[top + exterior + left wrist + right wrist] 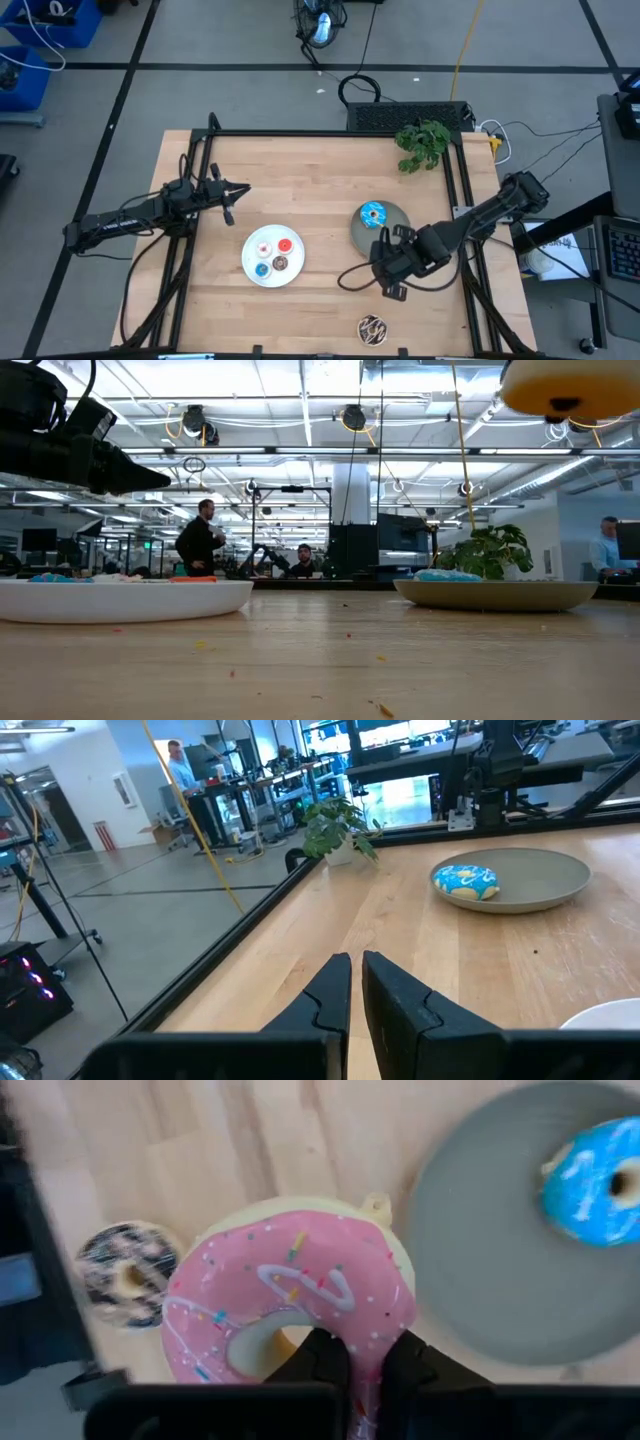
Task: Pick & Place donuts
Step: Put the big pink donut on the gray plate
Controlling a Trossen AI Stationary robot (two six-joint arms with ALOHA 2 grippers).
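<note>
My right gripper (388, 268) is shut on the pink donut (290, 1295), between the gray plate (396, 232) and the chocolate drizzled donut (372, 328), which lies flat on the table near the near edge. In the low view the pink donut's pale underside (570, 390) shows high above the table. The blue sprinkled donut (373, 214) lies on the gray plate. The tiny white, red, blue and brown donuts lie on the white plate (252, 268). My left gripper (232, 198) is shut and empty, left of the white plate. My right gripper pinches the pink donut's ring (365, 1380) on the side nearest the wrist. One finger (322, 1358) stands at the hole and the other (412, 1362) outside the rim. The fingers come from above, pointing down. The donut is lifted clear, icing up.
A potted plant (422, 142) stands at the far right corner of the table. A black cable (352, 278) loops beside my right gripper. The black frame rails (330, 133) border the table. People stand in the room beyond (200, 540).
</note>
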